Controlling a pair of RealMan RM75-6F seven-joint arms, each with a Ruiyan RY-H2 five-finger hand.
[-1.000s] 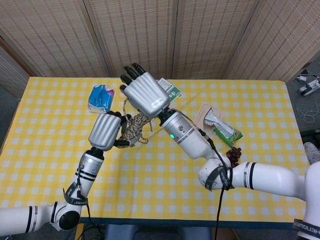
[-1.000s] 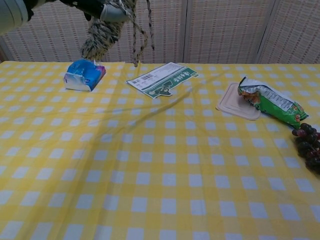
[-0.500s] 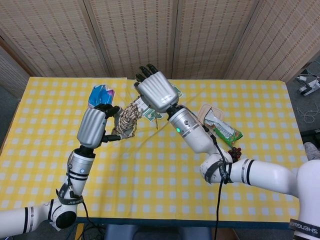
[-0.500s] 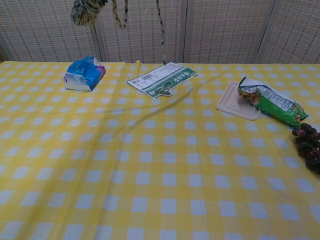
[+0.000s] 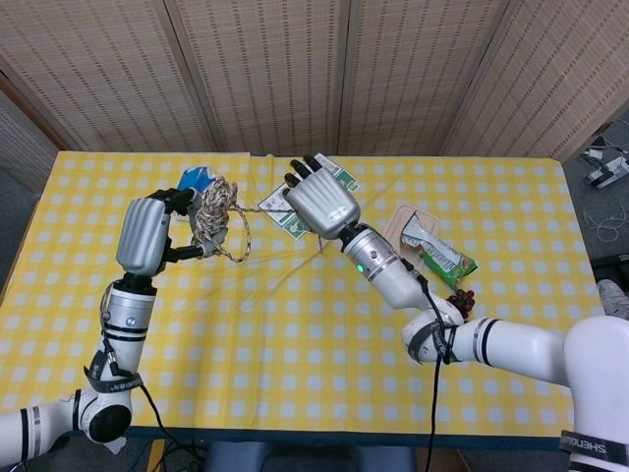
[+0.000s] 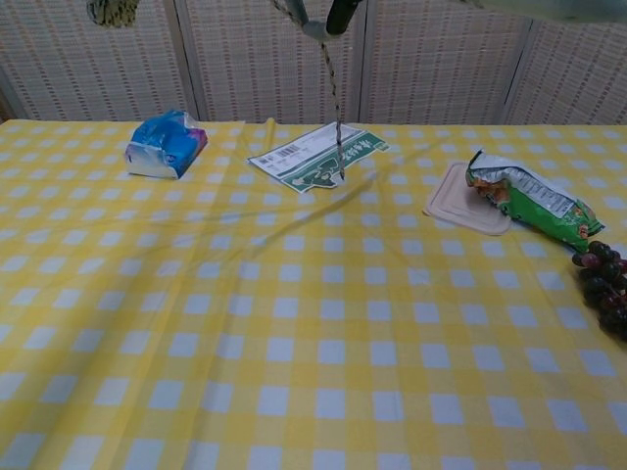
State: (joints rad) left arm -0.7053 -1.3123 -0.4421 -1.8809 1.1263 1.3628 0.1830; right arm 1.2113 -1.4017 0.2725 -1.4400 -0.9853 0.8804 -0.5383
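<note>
- Left hand [image 5: 147, 234]: raised above the surface [image 5: 295, 324], fingers curled around a bundle of rope [image 5: 210, 210], which hangs in the air just right of the hand.
- Right hand [image 5: 322, 205]: right of the bundle, pinching a strand drawn taut from it; a loose end [image 6: 334, 98] dangles down toward the green card [image 6: 318, 157].
- Blue tissue pack [image 6: 165, 144]: on the surface behind the bundle.
- Beige lid [image 6: 460, 208], green snack bag [image 6: 529, 204], grapes [image 6: 605, 284]: close together, far right of the bundle.
- Judgement: unwinding goes best with both grips firm, the strand pulled evenly and kept clear of the card.
</note>
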